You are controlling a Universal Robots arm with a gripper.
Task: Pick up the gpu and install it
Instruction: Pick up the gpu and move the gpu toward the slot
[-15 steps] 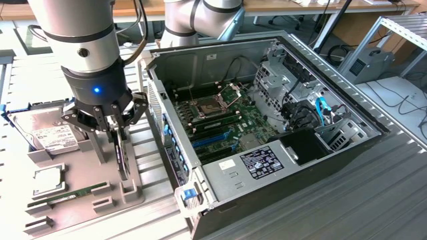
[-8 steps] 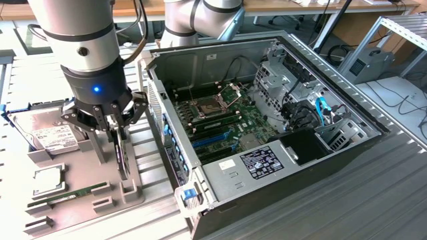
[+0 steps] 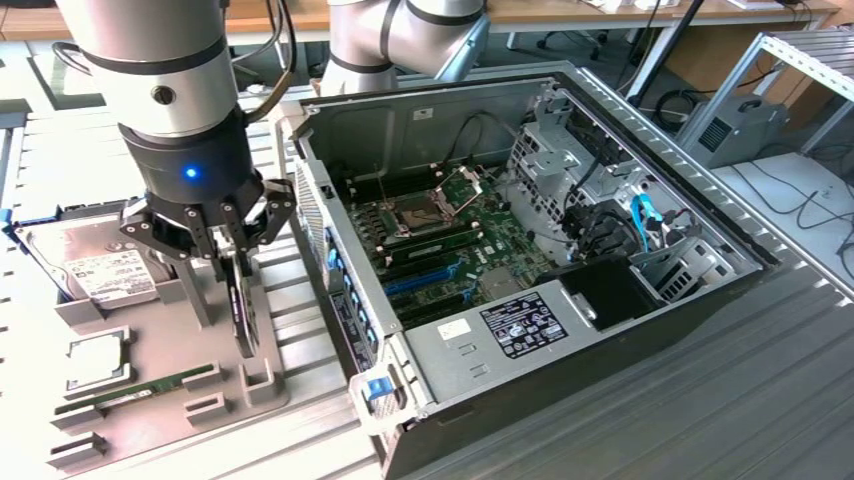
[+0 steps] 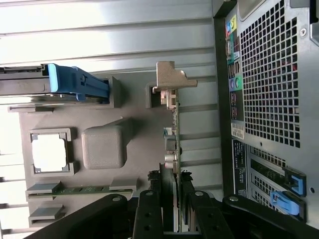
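The gpu [image 3: 244,312] is a thin card seen edge-on, hanging upright over the grey holder tray [image 3: 150,322] at the exterior view's left. My gripper [image 3: 230,262] comes down from above and is shut on the card's upper edge. In the wrist view the gpu [image 4: 173,130] runs away from my gripper [image 4: 174,201], its silver bracket [image 4: 172,78] at the far end beside a tray post. I cannot tell whether its lower edge still rests in the tray's slots. The open computer case [image 3: 400,130] lies just beside it, its motherboard [image 3: 461,240] exposed with blue slots [image 3: 420,278].
On the tray lie a hard drive [image 3: 96,272] in a blue carrier [image 4: 75,82], a square processor [image 3: 94,365] and a memory stick [image 3: 147,388]. The case's perforated rear panel [image 4: 269,74] stands close by the card. Cables and a drive cage [image 3: 627,220] fill the case's far side.
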